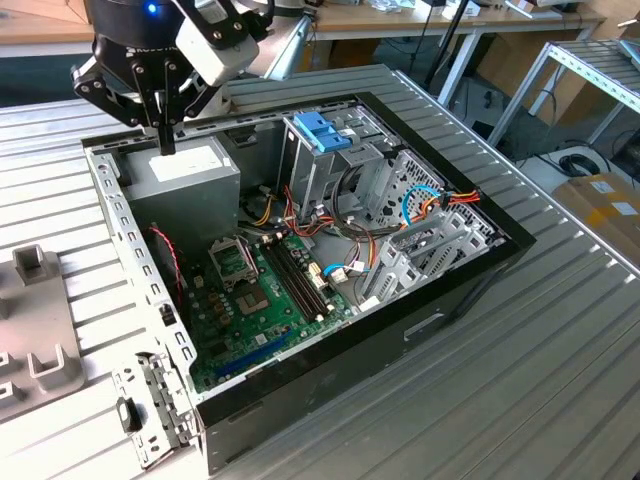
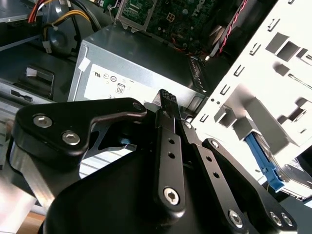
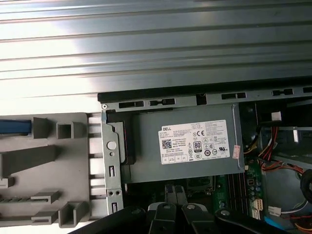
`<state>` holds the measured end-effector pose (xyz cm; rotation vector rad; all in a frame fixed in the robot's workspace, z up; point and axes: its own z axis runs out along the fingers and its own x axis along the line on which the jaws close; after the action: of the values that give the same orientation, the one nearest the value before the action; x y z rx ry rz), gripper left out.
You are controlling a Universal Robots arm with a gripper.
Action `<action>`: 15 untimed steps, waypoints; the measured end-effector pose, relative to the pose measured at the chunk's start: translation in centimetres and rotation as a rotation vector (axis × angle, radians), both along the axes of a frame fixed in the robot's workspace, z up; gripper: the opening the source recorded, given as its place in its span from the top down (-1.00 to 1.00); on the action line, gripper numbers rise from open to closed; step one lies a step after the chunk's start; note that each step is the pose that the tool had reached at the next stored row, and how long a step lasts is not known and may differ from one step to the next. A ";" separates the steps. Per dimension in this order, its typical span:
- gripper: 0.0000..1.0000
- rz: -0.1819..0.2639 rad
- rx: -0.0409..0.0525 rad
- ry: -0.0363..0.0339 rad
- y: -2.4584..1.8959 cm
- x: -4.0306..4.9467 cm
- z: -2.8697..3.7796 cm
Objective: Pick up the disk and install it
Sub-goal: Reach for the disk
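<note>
Jaws of the gripper (image 1: 165, 138) are seen closed together, with nothing clamped between them. In the exterior view the gripper is hung just above the grey power-supply box (image 1: 185, 175), which is seated in the far corner of the open computer case (image 1: 440, 300), towards the exterior view's left. In the second wrist view the closed tips are found over the edge of that box (image 2: 136, 73), beside its white sticker; whether the box is touched cannot be told.

The case is laid on its side on the ribbed metal table (image 1: 520, 400). Inside it a green motherboard (image 1: 250, 300) is exposed in the near part, and a blue latch piece (image 1: 318, 130) is set on top of the drive cage at the far side, with bundles of coloured cables beside it.

A perforated metal wall (image 1: 125, 230) closes the case on the exterior view's left. Beyond that wall, outside the case, a grey holder (image 3: 53, 165) is placed on the table. The disk (image 3: 13, 126) is made out there by the blue edge of its frame, resting in the holder, well apart from the gripper. In the second wrist view the same blue strip (image 2: 265, 163) is seen past the wall.
</note>
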<state>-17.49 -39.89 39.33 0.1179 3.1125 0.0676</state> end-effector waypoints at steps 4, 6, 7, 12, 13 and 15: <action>0.80 0.000 0.0000 0.0000 0.00 -0.24 0.00; 0.80 0.000 0.0000 0.0000 0.00 -0.32 0.00; 0.80 0.000 0.0000 0.0001 0.00 -0.35 0.00; 0.80 0.000 0.0000 0.0000 0.00 -0.52 0.00; 0.80 0.000 0.0000 0.0001 0.00 -0.57 0.00; 0.80 0.000 0.0000 0.0000 0.00 -0.65 0.00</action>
<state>-18.13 -39.89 39.33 0.1178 3.1125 0.0676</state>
